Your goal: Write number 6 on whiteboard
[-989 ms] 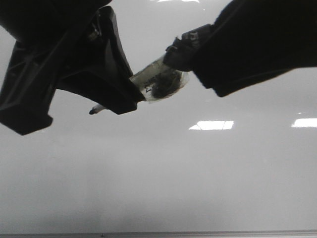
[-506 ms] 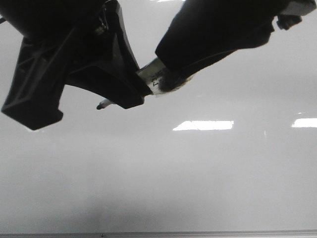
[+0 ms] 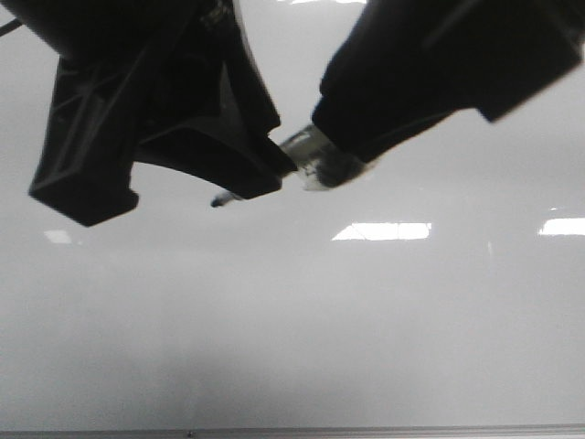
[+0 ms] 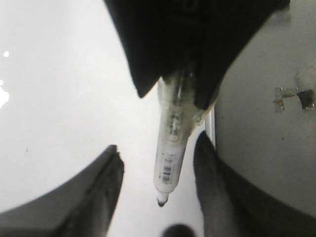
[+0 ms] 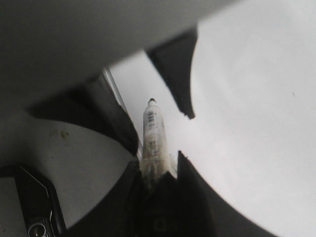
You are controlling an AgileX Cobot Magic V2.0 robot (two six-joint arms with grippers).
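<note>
Glossy grey-white whiteboard fills the counter, its thin grey frame along the near edge; no drawn 6 is visible. The right gripper clenches a slim white marker, dark tipped. The left gripper's fingers are spread, released, either side of it.

left claw spread wide | right claw clamped (arms nearly meeting)

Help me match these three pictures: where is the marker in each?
Front view: marker upper middle, between the two arms, tip pointing left.
Left wrist view: marker centre, tip low.
Right wrist view: marker centre, gripped by the right tool.
Shared landmark: the dark tip.
</note>
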